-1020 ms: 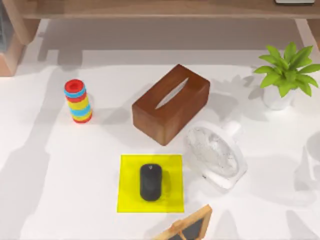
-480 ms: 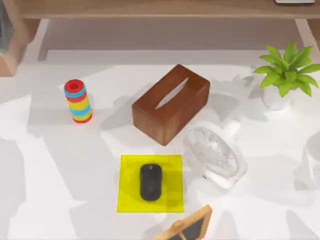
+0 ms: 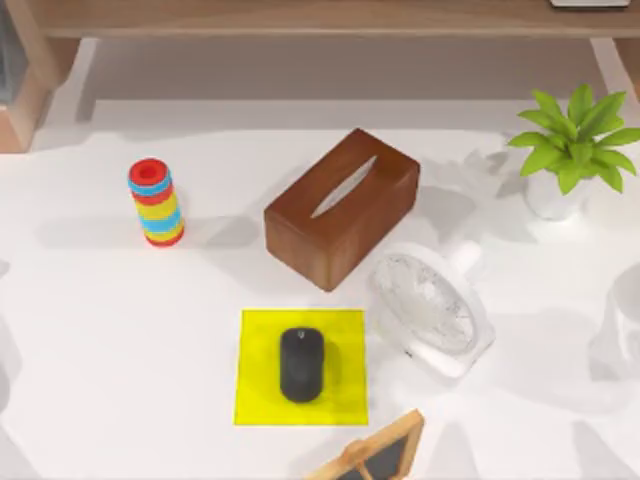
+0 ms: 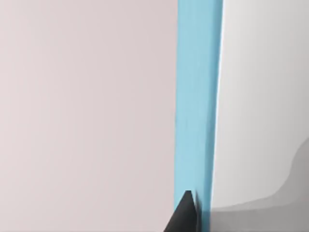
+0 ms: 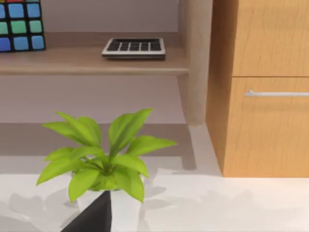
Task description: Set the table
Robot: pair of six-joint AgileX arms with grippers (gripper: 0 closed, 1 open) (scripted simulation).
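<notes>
Table (image 3: 120,340): white top spanning most of the top view, from the shelf at the upper edge down to the lower edge; broad bare room across the left and lower left.
Shelf (image 3: 300,18): wood unit along the top view's upper edge; the right wrist view adds a calculator (image 5: 134,47) and a colour cube (image 5: 19,24) on a board, a drawer front with a bar handle beside them.
Tissue box (image 3: 342,206): brown, set at a slant in the centre, its near corner close to the fan.
Fan (image 3: 432,308): white, right of centre, just beside the mat's right edge.
Mat (image 3: 258,385): yellow square, lower centre, flat on the table.
Plant (image 3: 572,150): white pot, upper right of the top view; close up in the right wrist view (image 5: 104,159).
Ring stack (image 3: 156,202): upright, left of centre, open table all round.
Frame (image 3: 375,452): wood-edged, cut off by the lower edge.
Mouse (image 3: 301,363): black, centred on the mat.
Left gripper: one dark fingertip (image 4: 186,215) against a blue strip; grasp state cannot be told.
Right gripper: one dark fingertip (image 5: 94,215) before the plant pot; grasp state cannot be told.
</notes>
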